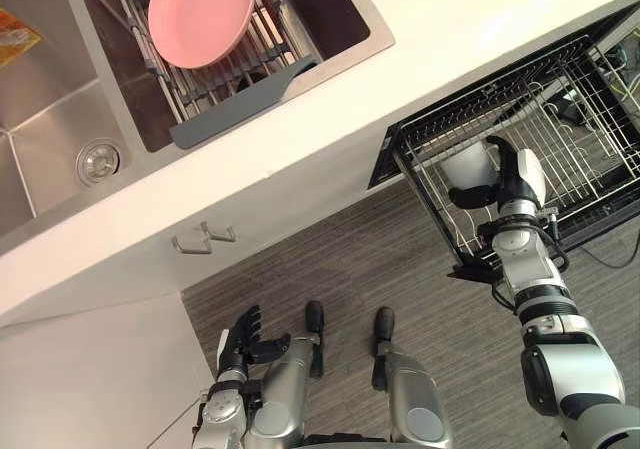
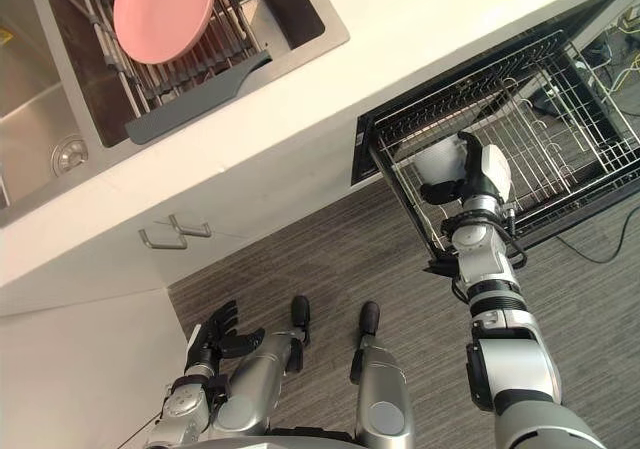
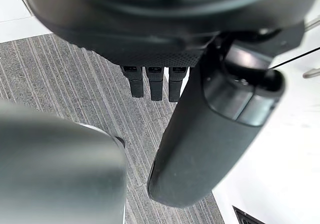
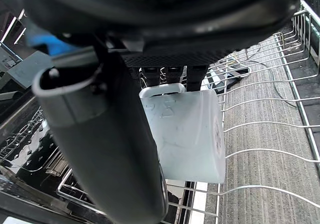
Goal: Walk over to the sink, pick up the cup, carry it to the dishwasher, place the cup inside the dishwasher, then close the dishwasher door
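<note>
A pale, frosted cup (image 1: 467,164) (image 4: 187,134) is held in my right hand (image 1: 508,179), whose fingers and thumb curl round it. Hand and cup hang over the near corner of the pulled-out wire rack (image 1: 560,139) of the dishwasher (image 2: 520,119). In the right wrist view the cup lies on its side just above the rack's white wires (image 4: 270,149). My left hand (image 1: 243,341) hangs low beside the white cabinet, fingers straight and relaxed, holding nothing (image 3: 155,82).
A steel sink (image 1: 60,119) is set in the white counter (image 1: 430,59); a drying rack over it holds a pink plate (image 1: 200,11). White cabinet doors with handles (image 1: 205,237) stand below. Grey striped floor (image 1: 380,269) lies in front.
</note>
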